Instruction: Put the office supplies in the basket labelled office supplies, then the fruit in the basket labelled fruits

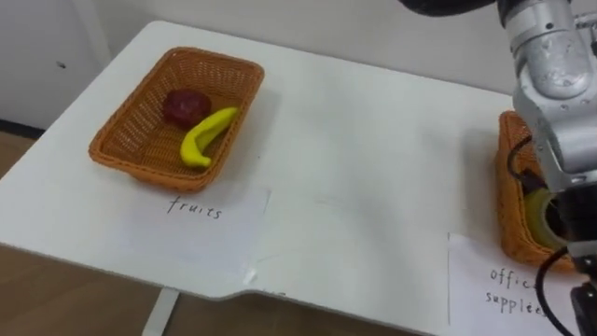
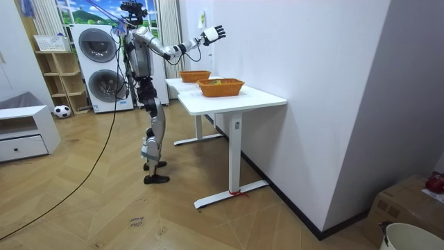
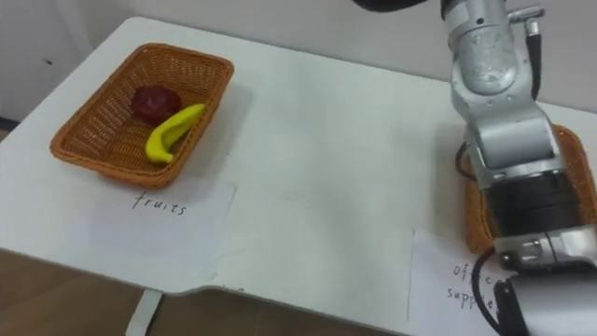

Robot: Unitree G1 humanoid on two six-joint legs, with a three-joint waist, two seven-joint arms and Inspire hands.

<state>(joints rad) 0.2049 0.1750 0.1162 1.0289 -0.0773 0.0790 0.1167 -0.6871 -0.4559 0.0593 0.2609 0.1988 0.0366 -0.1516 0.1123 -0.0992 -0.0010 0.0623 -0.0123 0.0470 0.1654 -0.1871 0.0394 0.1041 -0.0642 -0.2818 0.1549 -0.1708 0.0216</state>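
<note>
White table (image 1: 373,140), fruit basket (image 1: 140,131) holding banana (image 1: 207,136) (red fruit (image 1: 185,105) too), right hand (image 2: 213,32) raised, fingers spread

baskets: two, a fruit basket (image 1: 126,140) and an office basket (image 1: 508,187)
fruit: two pieces, one banana (image 1: 207,135) plus one dark red fruit (image 1: 186,105)
office stuff: just one yellowish round thing (image 1: 538,213) that I can make out
paper labels: two, left label (image 1: 210,219) and right label (image 1: 499,289)
desk (image 1: 373,159): just the one
washers in the back: two, upper washer (image 2: 96,45) and lower washer (image 2: 104,89)
balls on the floor: one ball (image 2: 62,110)
</note>
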